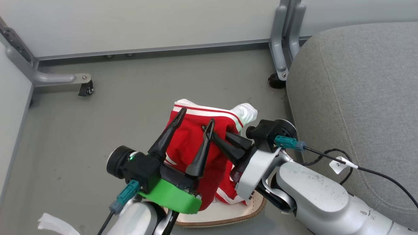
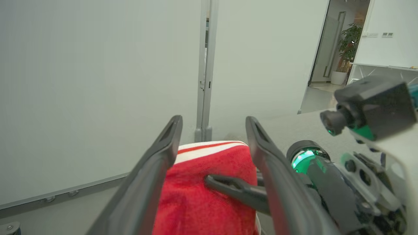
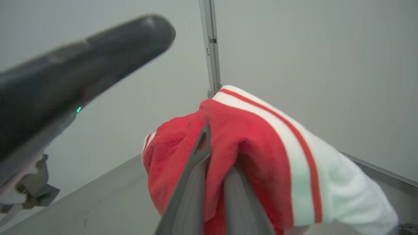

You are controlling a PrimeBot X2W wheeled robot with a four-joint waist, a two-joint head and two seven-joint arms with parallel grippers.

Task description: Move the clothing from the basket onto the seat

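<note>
The red clothing [image 1: 191, 143] with white stripes hangs lifted above the basket [image 1: 228, 221], whose cream floor and brown rim peek out under it at the bottom of the head view. My right gripper [image 1: 207, 130] reaches in from the right and is shut on a fold of the clothing [image 3: 254, 140]; its fingers [image 3: 196, 169] pinch the red cloth. My left gripper [image 1: 196, 118] stands open, fingers spread in front of the clothing [image 2: 202, 195], not clamping it. The right gripper [image 2: 210, 179] lies across the cloth between them. The grey seat [image 1: 359, 81] is on the right.
Pale partition walls stand behind and to the left, on grey legs with castors [image 1: 85, 88] [image 1: 277, 81]. A white cable tag shows over the grey floor at lower left. A black cable with a white tag [image 1: 339, 164] trails over the seat's edge.
</note>
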